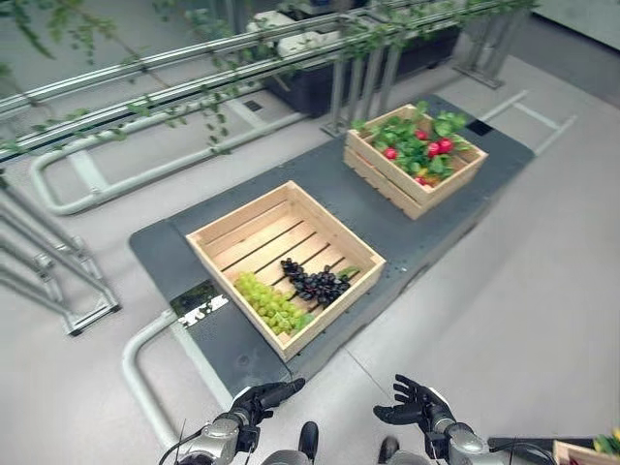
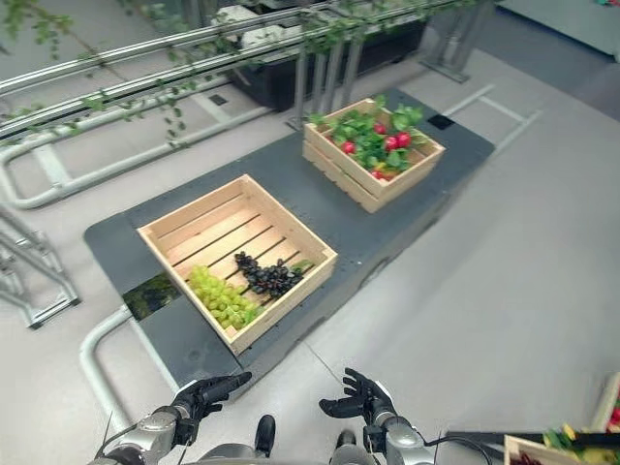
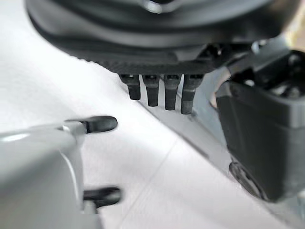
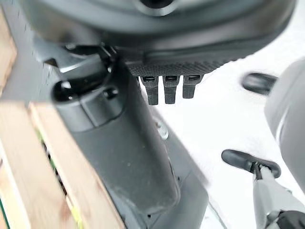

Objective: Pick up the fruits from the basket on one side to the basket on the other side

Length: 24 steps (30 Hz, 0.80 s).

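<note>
A wooden crate [image 1: 239, 207] stands on the near end of a dark grey platform [image 1: 417, 237]. A bunch of green grapes [image 1: 271, 302] and a bunch of black grapes [image 1: 315, 281] lie in its front corner. A second crate [image 1: 387, 189] at the platform's far right end holds green leaves and red fruits [image 1: 438, 147]. My left hand [image 1: 257, 399] and right hand [image 1: 415, 401] hover just above table height in front of the near crate. Both are open, with relaxed fingers [image 3: 162, 90] holding nothing.
Part of a third wooden crate [image 2: 542, 450] with fruit shows at the bottom right, close beside my right arm. Metal rails with hanging vines [image 1: 194, 87] run behind the platform. A metal rack [image 1: 48, 271] stands at the left, and a white pipe guard [image 1: 145, 378] curves around the platform's near corner.
</note>
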Tool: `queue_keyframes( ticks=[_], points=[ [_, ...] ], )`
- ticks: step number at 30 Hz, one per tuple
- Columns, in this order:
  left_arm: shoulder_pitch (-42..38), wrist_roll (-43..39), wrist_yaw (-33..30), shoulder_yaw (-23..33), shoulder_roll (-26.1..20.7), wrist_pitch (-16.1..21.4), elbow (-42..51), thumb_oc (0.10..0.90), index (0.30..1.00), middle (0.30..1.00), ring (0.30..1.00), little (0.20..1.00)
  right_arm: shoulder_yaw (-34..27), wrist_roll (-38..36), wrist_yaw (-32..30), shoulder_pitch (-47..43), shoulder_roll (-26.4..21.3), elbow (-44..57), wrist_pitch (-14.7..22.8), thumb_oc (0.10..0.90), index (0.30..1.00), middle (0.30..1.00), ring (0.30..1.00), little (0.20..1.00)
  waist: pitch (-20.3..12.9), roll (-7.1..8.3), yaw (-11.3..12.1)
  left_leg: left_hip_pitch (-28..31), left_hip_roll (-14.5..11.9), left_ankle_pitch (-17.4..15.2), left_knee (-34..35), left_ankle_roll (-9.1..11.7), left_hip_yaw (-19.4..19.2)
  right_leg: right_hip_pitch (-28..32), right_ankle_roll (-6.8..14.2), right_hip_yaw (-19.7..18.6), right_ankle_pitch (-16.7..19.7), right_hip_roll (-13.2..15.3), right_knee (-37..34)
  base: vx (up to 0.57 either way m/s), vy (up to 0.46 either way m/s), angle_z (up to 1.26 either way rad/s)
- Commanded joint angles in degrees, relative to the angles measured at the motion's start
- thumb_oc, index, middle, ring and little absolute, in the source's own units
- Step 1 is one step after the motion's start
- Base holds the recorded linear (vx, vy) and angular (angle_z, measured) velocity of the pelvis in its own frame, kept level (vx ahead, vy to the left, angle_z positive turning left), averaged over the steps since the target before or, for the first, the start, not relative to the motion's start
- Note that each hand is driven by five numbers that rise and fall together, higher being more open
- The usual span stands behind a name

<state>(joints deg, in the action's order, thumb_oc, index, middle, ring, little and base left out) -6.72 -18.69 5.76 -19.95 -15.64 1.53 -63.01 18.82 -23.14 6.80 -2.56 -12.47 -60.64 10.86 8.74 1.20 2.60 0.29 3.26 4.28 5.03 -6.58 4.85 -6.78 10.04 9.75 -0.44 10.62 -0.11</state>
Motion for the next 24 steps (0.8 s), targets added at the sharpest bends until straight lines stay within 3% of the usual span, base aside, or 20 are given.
queue_keyframes(
  ticks=[1, 8, 13, 18, 22, 24],
  points=[
    [-1.41, 0.31, 1.89, -0.48, 0.40, 4.47, 2.39, 0.800, 0.900, 0.900, 0.900, 0.900, -0.77, -3.92, 1.44, -1.44, -0.99, 1.50, 4.29, 0.800, 0.900, 0.900, 0.900, 0.900, -0.81, 1.31, 0.33, -2.93, -0.31, -7.55, -5.99, 3.61, -5.74, -2.33, -0.48, -4.48, 11.15, 0.72, -2.72, 0.18, -0.271, 0.70],
    [-0.48, -2.37, 3.57, 0.74, 0.53, 5.07, 3.95, 0.800, 0.900, 0.900, 0.900, 0.900, 0.47, -1.76, 2.73, -0.77, -0.66, 2.16, 3.14, 0.800, 0.900, 0.900, 0.900, 0.900, -0.50, 2.26, -0.84, -0.64, -1.96, -8.57, -7.44, 4.37, -2.09, 1.06, -0.16, -8.40, 8.64, -1.80, -1.72, 0.17, -0.362, 0.92],
    [-0.52, -2.80, 3.40, 0.75, 1.76, 4.49, 4.65, 0.800, 0.900, 0.900, 0.900, 0.900, 1.90, -2.57, 2.94, -2.38, -1.33, 2.21, 0.32, 0.800, 0.900, 0.900, 0.900, 0.900, -1.45, 2.84, -0.47, 1.35, -7.76, -4.44, -4.47, 7.99, -2.65, 6.66, -3.48, -5.46, 5.33, -5.27, -3.65, 0.13, -0.396, 0.43],
    [-0.62, -4.80, 3.41, 1.36, 1.40, 5.63, 6.74, 0.800, 0.900, 0.900, 0.900, 0.900, 1.90, -2.28, 2.77, -1.88, -2.41, 2.51, -0.13, 0.800, 0.900, 0.900, 0.900, 0.900, -1.15, 2.85, -0.20, -1.00, -8.63, -4.06, -7.82, 9.24, -2.02, 7.10, -5.06, -2.72, 4.24, -6.01, -3.49, 0.04, -0.231, 0.26],
    [-0.09, -5.43, 4.00, 2.63, 1.06, 5.17, 10.10, 0.800, 0.900, 0.900, 0.900, 0.900, 1.16, -1.49, 2.54, -0.37, -3.79, 4.57, -0.82, 0.800, 0.900, 0.900, 0.900, 0.900, 0.27, 2.91, -0.19, -4.82, -7.60, -3.83, -15.28, 9.57, -3.50, 7.94, -5.88, -0.08, 3.75, -5.73, -3.33, 0.03, -0.097, 0.37],
    [0.18, -6.33, 4.80, 3.07, 0.95, 5.66, 10.43, 0.800, 0.900, 0.900, 0.900, 0.900, 0.79, -1.53, 2.53, -0.09, -4.22, 4.61, -0.51, 0.800, 0.900, 0.900, 0.900, 0.900, 0.74, 2.05, -0.28, -4.43, -7.60, -3.49, -11.42, 9.67, -4.88, 8.35, -6.03, 1.40, 2.75, -5.86, -2.68, 0.07, 0.064, 0.60]
  ],
)
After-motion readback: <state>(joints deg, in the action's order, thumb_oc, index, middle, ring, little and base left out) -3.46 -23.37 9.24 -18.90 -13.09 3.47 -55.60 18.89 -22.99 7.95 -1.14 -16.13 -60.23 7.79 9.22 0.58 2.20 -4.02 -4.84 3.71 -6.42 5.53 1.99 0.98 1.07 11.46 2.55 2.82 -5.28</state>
